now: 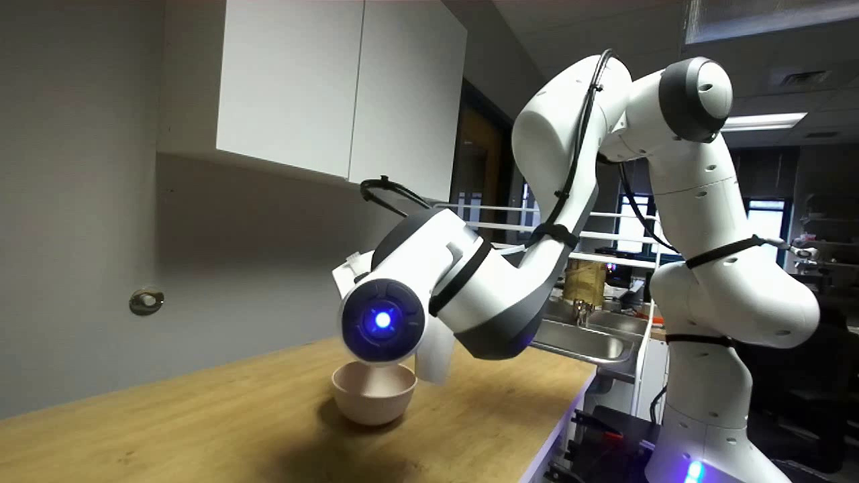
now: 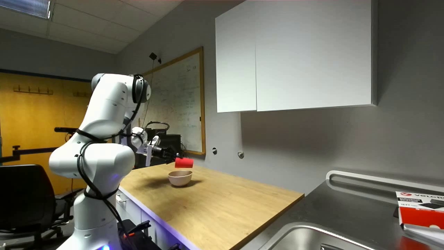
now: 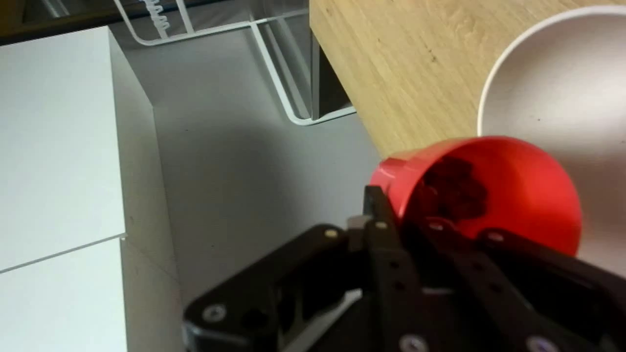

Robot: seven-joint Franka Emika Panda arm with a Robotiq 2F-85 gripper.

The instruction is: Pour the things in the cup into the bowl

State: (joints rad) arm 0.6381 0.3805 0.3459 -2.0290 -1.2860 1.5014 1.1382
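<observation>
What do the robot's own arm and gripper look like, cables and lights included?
The arm is white and smoothly rounded, with dark grey joint covers; black cables run along it, held by black straps. Blue lights glow on a round wrist cap and on the base. The gripper is black, with linked fingers and metal screw heads.

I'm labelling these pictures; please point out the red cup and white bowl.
Red cup point(image 2: 184, 163): in an exterior view, on its side wall.
White bowl point(image 3: 562, 80): in the wrist view, on its inner wall.
</observation>
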